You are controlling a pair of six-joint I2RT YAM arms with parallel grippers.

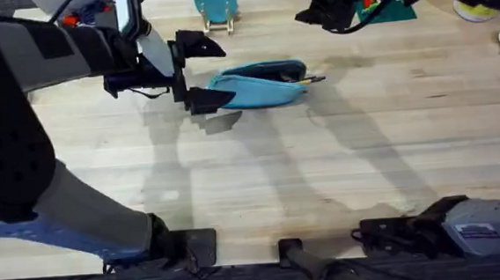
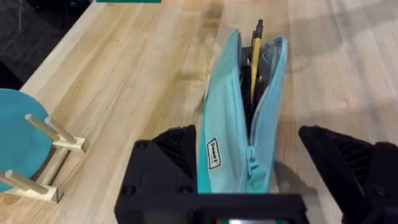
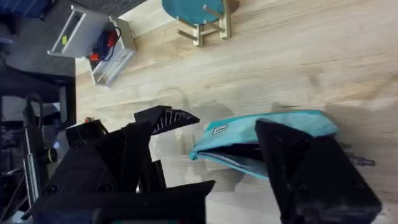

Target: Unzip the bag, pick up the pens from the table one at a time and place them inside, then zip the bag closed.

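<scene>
On the table (image 1: 340, 169), a broad top of pale planked wood, the bag (image 1: 259, 85) is lying toward the far side, a long soft teal pouch gaping open along its zipper. It is looking light and floppy, likely to slide or buckle when pulled, so one end probably needs pinning while the small pull tab is taken. The left gripper (image 2: 264, 171) is sitting spread at the bag's closed end, one finger on each side, not yet pinching. The right gripper (image 3: 233, 168) is hovering above with its fingers apart. The pens (image 2: 255, 53), slim, hard and smooth, are resting inside the pouch, tips poking out at the open end.
</scene>
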